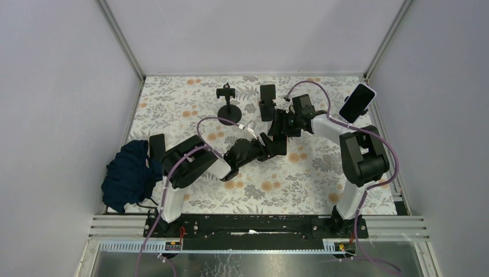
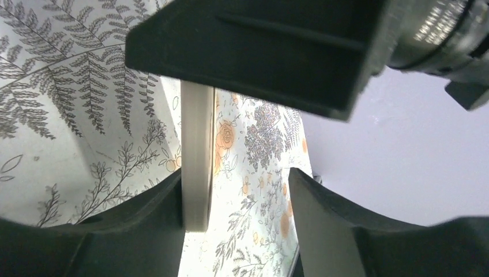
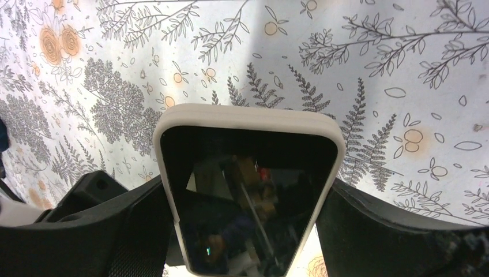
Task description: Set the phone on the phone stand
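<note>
The phone (image 3: 249, 144), black-screened in a white case, sits upright between the fingers of my right gripper (image 3: 248, 193), which is shut on its two long edges above the floral cloth. In the left wrist view the phone's white edge (image 2: 196, 161) rests against one finger (image 2: 155, 208); the other finger stands clear of it, so my left gripper (image 2: 236, 184) is open. From above, the left gripper (image 1: 275, 144) and right gripper (image 1: 281, 127) meet mid-table and hide part of the phone. The black phone stand (image 1: 229, 105), with a round base, stands behind and to their left.
A second black holder (image 1: 267, 101) stands just behind the grippers. Another phone (image 1: 357, 103) leans at the back right edge. A dark blue cloth (image 1: 128, 173) lies bunched at the left edge. Grey walls enclose the floral table (image 1: 173, 98).
</note>
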`<state>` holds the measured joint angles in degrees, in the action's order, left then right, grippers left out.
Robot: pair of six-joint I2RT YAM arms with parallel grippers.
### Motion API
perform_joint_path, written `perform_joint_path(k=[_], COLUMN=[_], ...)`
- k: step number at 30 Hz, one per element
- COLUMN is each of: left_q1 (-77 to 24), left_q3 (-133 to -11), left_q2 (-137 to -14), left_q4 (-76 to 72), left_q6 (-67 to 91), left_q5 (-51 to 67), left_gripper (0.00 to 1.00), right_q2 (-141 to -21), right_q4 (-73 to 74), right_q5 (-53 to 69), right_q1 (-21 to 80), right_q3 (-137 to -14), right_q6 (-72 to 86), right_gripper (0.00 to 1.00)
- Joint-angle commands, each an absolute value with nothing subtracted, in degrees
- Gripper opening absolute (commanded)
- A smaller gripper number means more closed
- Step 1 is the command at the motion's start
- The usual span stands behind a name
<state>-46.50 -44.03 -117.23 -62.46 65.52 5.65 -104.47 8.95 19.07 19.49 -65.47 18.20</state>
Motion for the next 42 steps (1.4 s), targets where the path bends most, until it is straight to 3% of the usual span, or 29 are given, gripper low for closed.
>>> perform_joint_path(k=[1,8,13,21,29,42], left_q1=[-46.73,-45.44,-45.00,-44.17,-43.29,-43.22], left_q3=[-39.60,-27.87,-23.98,-33.56,-46.35,-37.20], left_q2=[-111.10,-96.38,-79.90,-52.62,-42.00,-34.13], left_q4=[-67.45,-60.24,-43.78,-5.76,17.88,18.76], left_q6=[62.04,54.06,43.36,21.09,4.58,-4.16], left_q5=[5.87,4.77,2.16,-12.69,-24.58,-32.73], left_gripper=[0.72,0.78,0.78,0.86,0.91,0.95], right_q2=[-99.98,-100.85,-104.16,-112.45,-120.10,-121.17], right_q4=[4.45,0.47,-7.76,-19.89,-22.59,-23.57], right_q5=[18.65,16.22,12.86,7.47,1.12,-9.26], right_q1=[19.64,19.73,20.05,22.75,24.75,26.85], right_q3=[-69.12,-75.70,-80.65,-88.51,-97.52,-96.59], right_q6=[16.50,14.34,10.70,2.87,-4.34,-6.12], right_gripper=[0.29,0.26,0.24,0.22,0.23,0.23])
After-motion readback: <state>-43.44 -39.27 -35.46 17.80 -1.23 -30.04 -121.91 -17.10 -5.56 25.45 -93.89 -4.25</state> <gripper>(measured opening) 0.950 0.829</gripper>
